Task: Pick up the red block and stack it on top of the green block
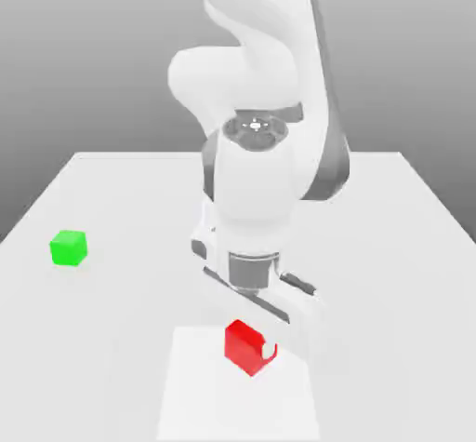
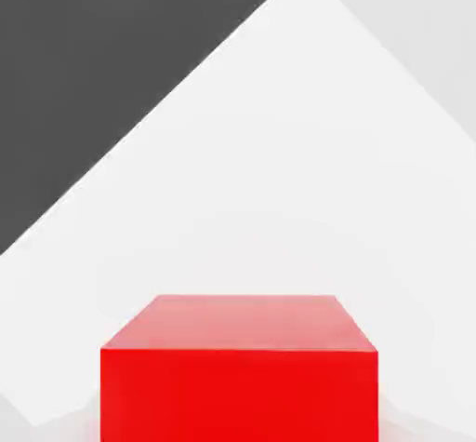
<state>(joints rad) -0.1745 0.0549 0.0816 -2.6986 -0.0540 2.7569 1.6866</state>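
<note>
Near the middle of the table, the jaws look closed on the red block; best lift straight up before heading for the green block, far left.

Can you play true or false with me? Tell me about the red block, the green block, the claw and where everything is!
1. The red block is stacked on top of the green block. False: the two blocks are apart.
2. The claw is down at the red block. True.
3. The green block is over toward the exterior view's right side. False: it is toward the exterior view's left.
4. The green block sits on the table. True.
5. The claw is holding the green block. False: the claw is at the red block, away from the green one.
</note>
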